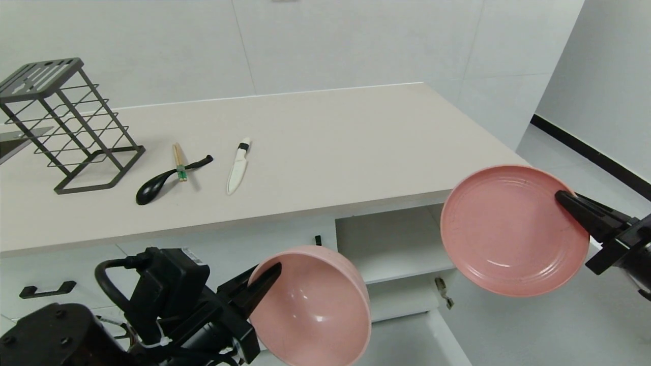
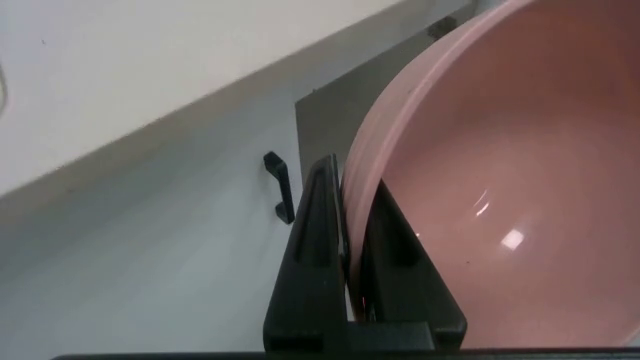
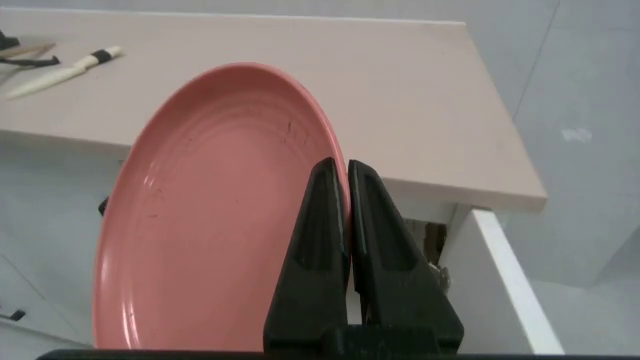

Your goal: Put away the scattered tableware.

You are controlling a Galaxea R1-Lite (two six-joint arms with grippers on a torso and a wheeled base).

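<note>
At the lower centre of the head view I have my left gripper point(image 1: 272, 274) pinched tight on the rim of the pink bowl point(image 1: 315, 310), which is tipped on its side in the air. At middle right my right gripper point(image 1: 564, 201) is clamped on the edge of the pink plate point(image 1: 508, 229), held tilted before the open cabinet point(image 1: 391, 244). Farther up on the counter point(image 1: 330, 142), left of centre, lie the knife point(image 1: 238, 168) and the chopsticks point(image 1: 179, 161) crossing the black spoon point(image 1: 152, 189), and at upper left stands the wire rack point(image 1: 66, 122)
</note>
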